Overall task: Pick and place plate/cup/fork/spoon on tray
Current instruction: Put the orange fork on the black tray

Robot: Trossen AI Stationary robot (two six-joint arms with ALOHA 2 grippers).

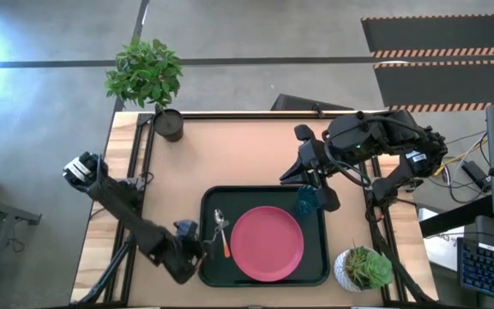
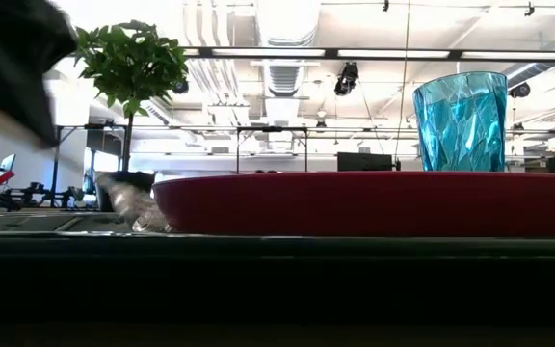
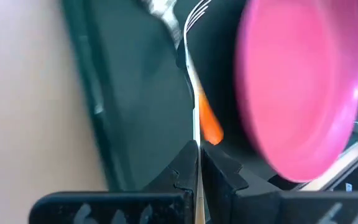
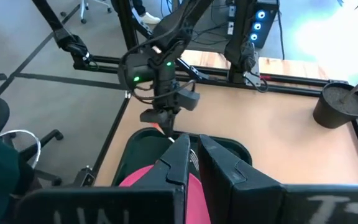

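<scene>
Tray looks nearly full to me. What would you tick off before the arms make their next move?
1. Plate lying flat inside the tray: ok.
2. Cup upright on the tray, at the corner beside the plate: ok.
3. Spoon lying in the tray, on the strip left of the plate: ok.
4. Fork let go: not ok. The left gripper is shut on it at the tray's left strip, tines pointing along the spoon.
5. Right gripper clear of the cup: ok. It hangs well above the cup.
</scene>
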